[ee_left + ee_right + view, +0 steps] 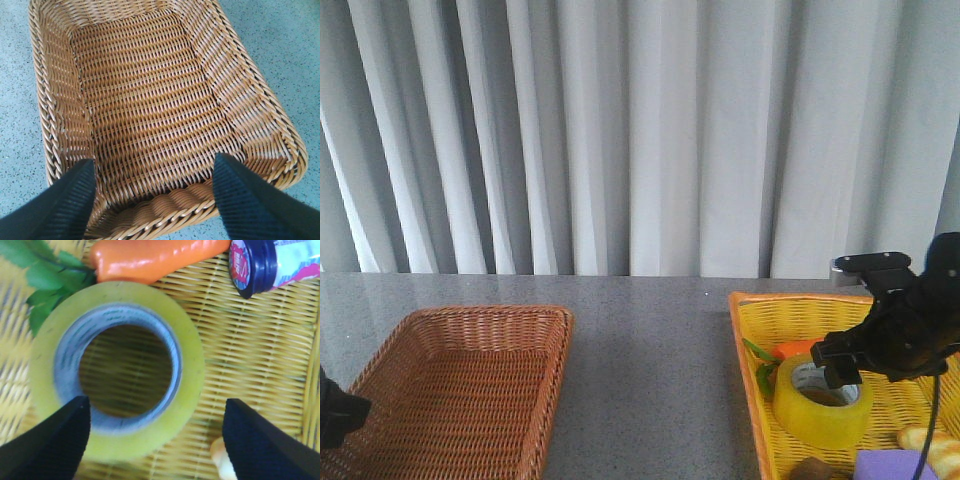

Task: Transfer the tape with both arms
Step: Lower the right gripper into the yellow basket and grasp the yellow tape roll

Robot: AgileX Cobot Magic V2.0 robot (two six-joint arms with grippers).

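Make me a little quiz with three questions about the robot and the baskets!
1. True or false: the tape lies in the brown basket.
2. Which fake vegetable touches the tape? A) carrot B) banana C) corn
3. Fill in: the left gripper hovers over the ____ basket.

Key: 1 false, it sits in the yellow basket under the open right gripper. 2 A. 3 brown.

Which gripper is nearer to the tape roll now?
Right. The right gripper hangs open directly above the tape roll; the left gripper is over the brown basket, far away.
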